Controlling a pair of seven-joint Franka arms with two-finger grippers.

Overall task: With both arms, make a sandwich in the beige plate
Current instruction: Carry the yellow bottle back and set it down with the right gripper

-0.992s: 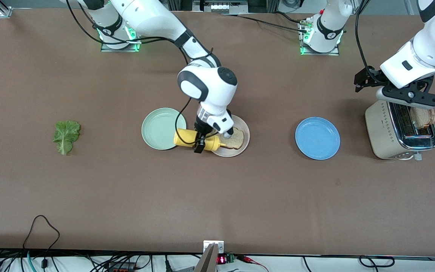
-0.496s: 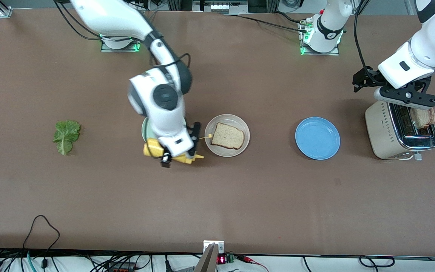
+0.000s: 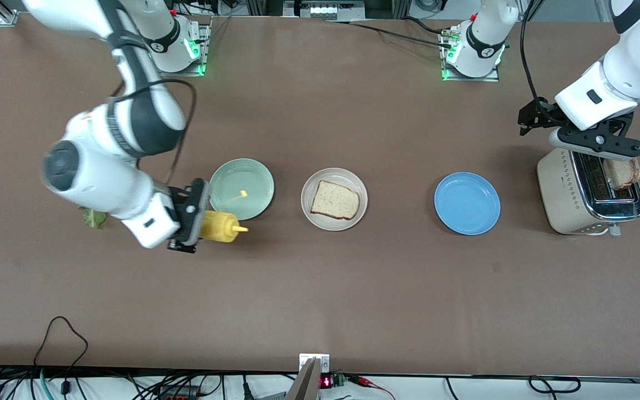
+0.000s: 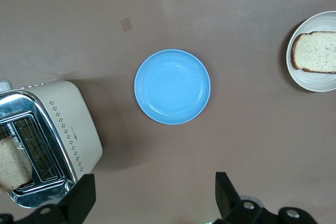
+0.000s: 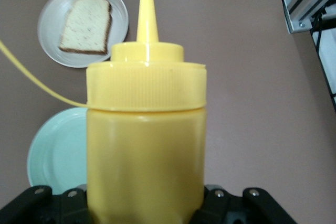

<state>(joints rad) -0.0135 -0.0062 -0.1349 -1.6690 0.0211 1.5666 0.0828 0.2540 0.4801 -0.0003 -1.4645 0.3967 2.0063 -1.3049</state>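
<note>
Round pale beige plate (image 3: pixel 334 199) holding 1 bread slice (image 3: pixel 335 200), open tabletop at 6 o'clock. Right gripper (image 3: pixel 189 218) clamps yellow squeeze bottle (image 3: pixel 218 226); left gripper (image 3: pixel 592 140), fingers spread, over beige toaster (image 3: pixel 563 189).

Yellow bottle (image 3: pixel 219 225), mint plate (image 3: pixel 241 188), blue plate (image 3: pixel 467 203)

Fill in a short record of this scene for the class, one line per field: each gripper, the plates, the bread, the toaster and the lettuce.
right gripper: shut on the yellow mustard bottle, over the table beside the mint-green plate
left gripper: open, over the toaster
beige plate: holds one bread slice
blue plate: nothing on it
toaster: second bread slice sticking out of a slot
lettuce leaf: on the table, mostly hidden under the right arm
</note>
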